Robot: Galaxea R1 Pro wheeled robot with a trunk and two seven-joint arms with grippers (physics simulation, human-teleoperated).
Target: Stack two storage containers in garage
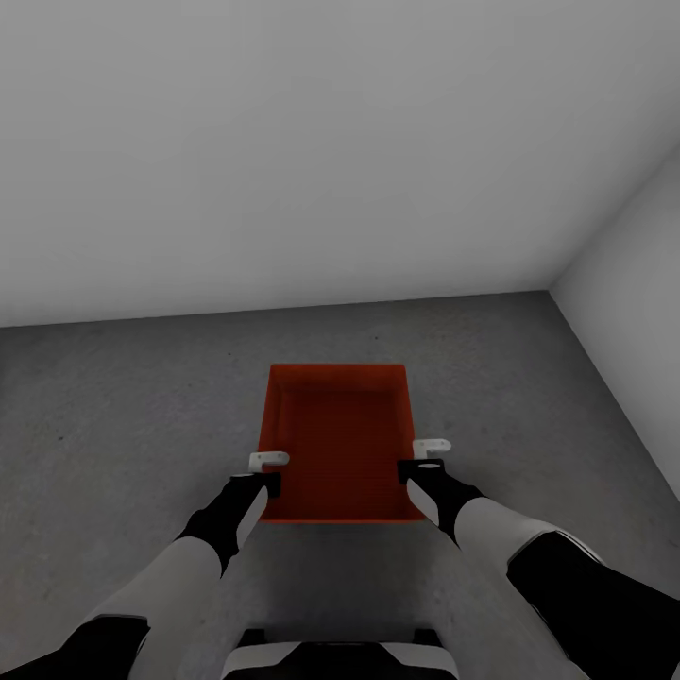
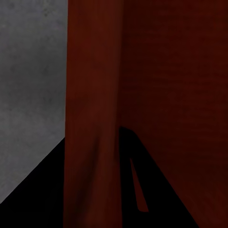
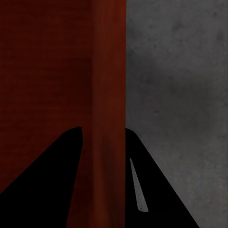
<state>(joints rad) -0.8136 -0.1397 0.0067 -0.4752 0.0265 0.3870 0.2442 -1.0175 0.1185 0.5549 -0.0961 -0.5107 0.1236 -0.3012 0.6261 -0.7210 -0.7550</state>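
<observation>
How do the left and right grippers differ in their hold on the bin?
The left gripper clamps the storage container's left wall; the right gripper clamps its right wall. In the head view the right gripper sits slightly farther along the wall than the left. Both have jaws straddling a thin orange-red wall, over the grey concrete floor.

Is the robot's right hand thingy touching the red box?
Touching. In the right wrist view, the right end effector has the storage container's wall between its fingers, a gap showing only on the inner side.
</observation>
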